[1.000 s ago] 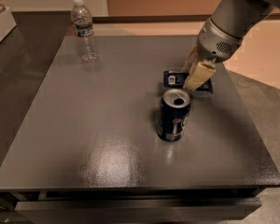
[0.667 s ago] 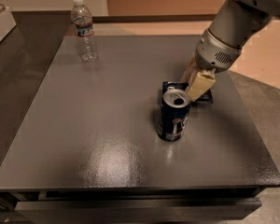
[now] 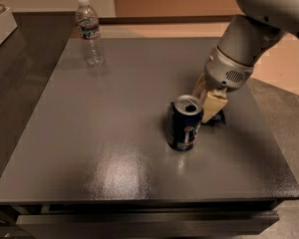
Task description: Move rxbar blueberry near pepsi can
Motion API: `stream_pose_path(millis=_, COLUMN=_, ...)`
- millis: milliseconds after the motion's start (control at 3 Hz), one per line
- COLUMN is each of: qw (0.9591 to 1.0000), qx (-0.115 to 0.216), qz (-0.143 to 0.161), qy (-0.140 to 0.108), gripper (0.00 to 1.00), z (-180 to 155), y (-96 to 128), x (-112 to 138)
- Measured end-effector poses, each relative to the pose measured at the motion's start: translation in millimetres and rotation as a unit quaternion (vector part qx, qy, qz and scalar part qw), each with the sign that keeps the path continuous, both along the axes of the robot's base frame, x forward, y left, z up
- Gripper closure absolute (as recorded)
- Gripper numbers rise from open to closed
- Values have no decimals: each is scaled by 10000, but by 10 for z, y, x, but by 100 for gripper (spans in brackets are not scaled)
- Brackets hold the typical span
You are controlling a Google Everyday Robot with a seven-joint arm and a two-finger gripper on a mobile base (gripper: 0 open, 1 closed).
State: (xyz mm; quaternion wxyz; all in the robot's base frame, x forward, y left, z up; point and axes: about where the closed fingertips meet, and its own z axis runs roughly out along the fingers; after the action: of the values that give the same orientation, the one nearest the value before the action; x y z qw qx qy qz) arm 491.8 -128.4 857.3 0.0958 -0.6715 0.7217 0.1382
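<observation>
Grey was the table (image 3: 89, 148), and on it stood one pepsi can (image 3: 183, 126), upright with its top opened, and one clear water bottle (image 3: 89, 34), upright at the far left corner, well apart from the can. One rxbar blueberry (image 3: 218, 118) was low over the table just behind and to the right of the can, mostly hidden. One arm (image 3: 239, 49) came in from the upper right and sloped down towards the can. Its gripper (image 3: 208, 108) pointed downward just behind the can, the beige fingers opening to let go of the bar.
</observation>
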Motion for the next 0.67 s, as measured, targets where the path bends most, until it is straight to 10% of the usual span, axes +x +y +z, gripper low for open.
stream_pose_path(millis=667, qw=9999, qx=16, qz=100, qy=-51, gripper=36, z=-48, y=45, x=-69)
